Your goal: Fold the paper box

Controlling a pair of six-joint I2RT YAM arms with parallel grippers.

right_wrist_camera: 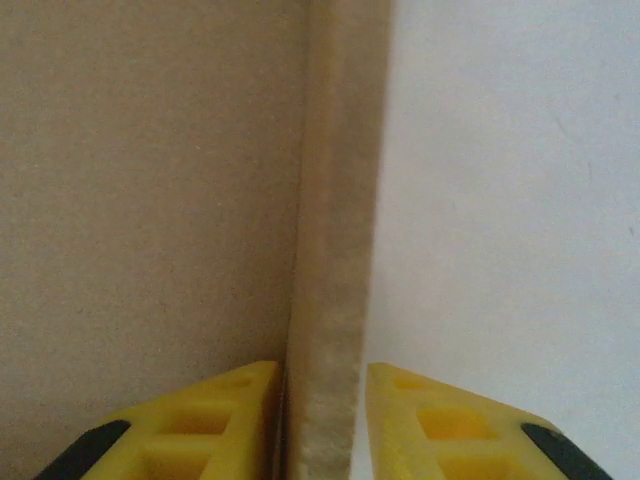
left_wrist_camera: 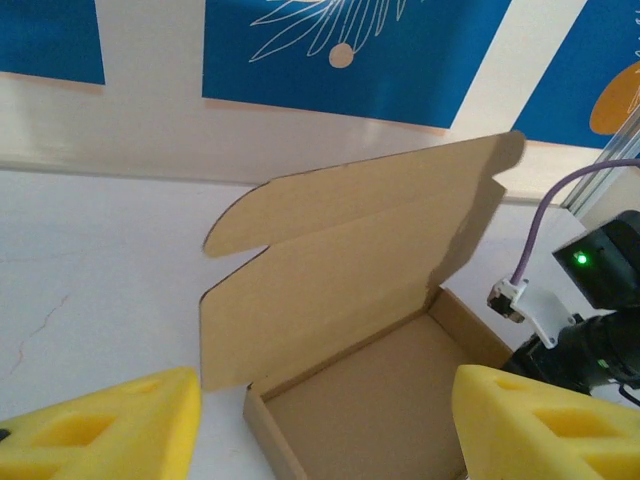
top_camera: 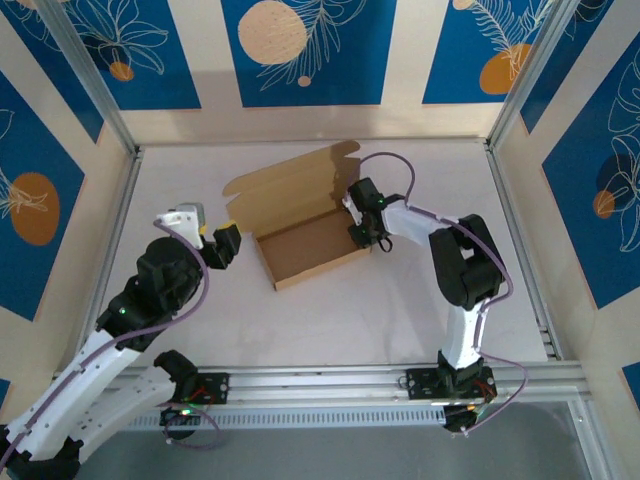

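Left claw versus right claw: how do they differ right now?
The left claw stands wide open and empty; the right claw is partly open, its fingers straddling the side wall of the paper box. The left claw hovers just off the box's left end, while the right claw sits on its right end. Both have yellow fingers.

Top external is looking down over the whole table [top_camera: 320, 320] from its near edge. Left wrist is facing the far edge across the paper box [left_wrist_camera: 340, 260]; right wrist is viewing its wall closely.
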